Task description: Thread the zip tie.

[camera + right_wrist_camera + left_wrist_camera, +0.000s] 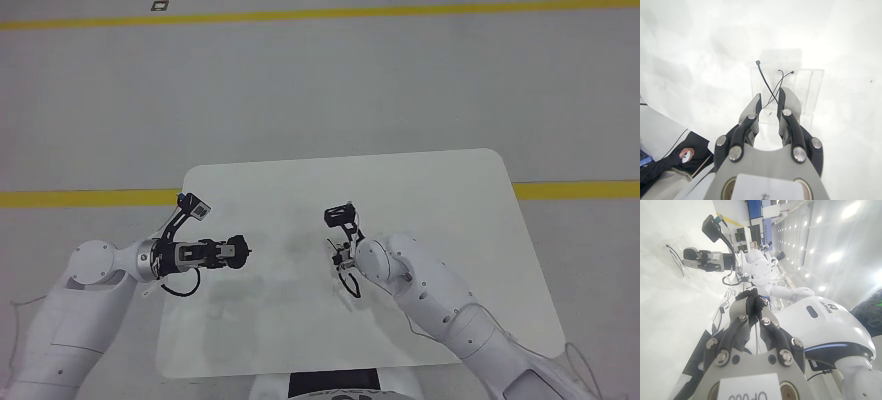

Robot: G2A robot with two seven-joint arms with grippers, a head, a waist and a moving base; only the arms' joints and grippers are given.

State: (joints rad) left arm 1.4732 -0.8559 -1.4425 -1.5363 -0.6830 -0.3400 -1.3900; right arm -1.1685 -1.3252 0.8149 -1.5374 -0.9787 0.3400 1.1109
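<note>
Ahead of open rt hand [770,92], crossed zip ties [763,76] on clear stand [810,91]

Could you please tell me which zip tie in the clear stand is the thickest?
The zip tie with the largest head: its strap is clearly thicker than the two thin ones it crosses.

The table [450,200] is white with rounded corners, its top marked by faint grey smudges. A clear plastic block [810,91] sits directly on it, just ahead of the right gripper [769,92] and partly between its spread jaws. It is well apart from the left gripper [243,250], out beyond its jaws.
</note>
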